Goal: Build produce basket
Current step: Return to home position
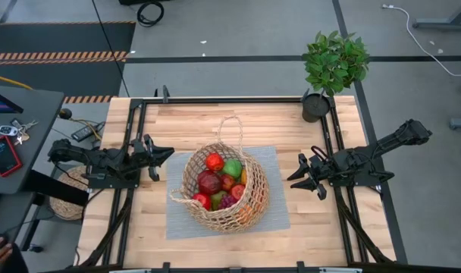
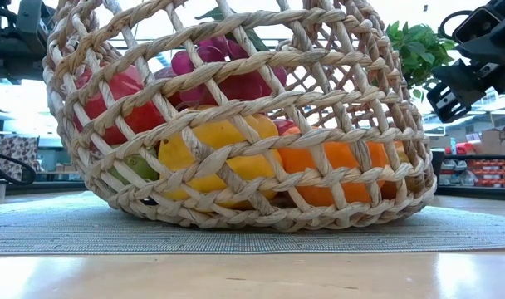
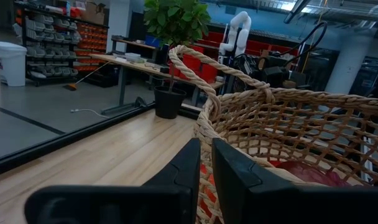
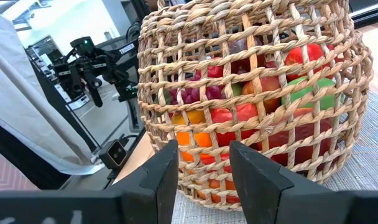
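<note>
- Wicker basket (image 1: 225, 199) sits on the grey mat (image 1: 277, 214) on the wooden surface (image 1: 139, 224), heaped with produce (image 1: 222, 183), so filling looks finished.
- Left gripper (image 1: 166, 154), fingers pressed close together, and right gripper (image 1: 297, 171), fingers spread, hang empty either side, well clear.

- Basket (image 1: 257, 203): tan open-weave wicker with two thin loop handles, between the left hand (image 1: 164, 154) and the right hand (image 1: 297, 174), touching neither.
- Produce (image 1: 221, 182): red, green, orange, yellow and purple pieces heaped inside the basket.
</note>
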`<control>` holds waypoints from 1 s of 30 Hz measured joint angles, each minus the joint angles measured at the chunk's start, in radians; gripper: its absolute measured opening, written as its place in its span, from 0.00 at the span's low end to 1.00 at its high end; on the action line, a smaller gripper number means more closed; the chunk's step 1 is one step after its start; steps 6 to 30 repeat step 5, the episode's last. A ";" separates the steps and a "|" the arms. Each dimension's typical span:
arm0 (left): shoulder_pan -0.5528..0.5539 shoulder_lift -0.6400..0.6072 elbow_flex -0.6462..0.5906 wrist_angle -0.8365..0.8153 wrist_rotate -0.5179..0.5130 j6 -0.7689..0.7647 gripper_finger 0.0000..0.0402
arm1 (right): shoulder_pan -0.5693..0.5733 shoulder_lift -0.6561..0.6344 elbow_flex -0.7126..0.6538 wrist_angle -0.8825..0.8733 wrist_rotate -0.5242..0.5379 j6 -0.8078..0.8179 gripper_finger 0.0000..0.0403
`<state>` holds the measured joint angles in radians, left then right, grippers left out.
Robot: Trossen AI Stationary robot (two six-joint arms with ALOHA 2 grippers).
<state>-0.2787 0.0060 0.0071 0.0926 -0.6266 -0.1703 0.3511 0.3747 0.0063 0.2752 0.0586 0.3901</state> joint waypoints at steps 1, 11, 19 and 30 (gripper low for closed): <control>0.000 0.000 0.000 0.000 0.000 0.000 0.12 | 0.000 0.000 0.000 0.000 0.000 0.000 0.37; 0.000 0.000 0.000 0.000 0.000 0.000 0.12 | 0.000 0.000 0.000 0.000 0.000 0.000 0.37; 0.000 0.000 0.000 0.000 0.000 0.000 0.12 | 0.000 0.000 0.000 0.000 0.000 0.000 0.37; 0.000 0.000 0.000 0.000 0.000 0.000 0.12 | 0.000 0.000 0.000 0.000 0.000 0.000 0.37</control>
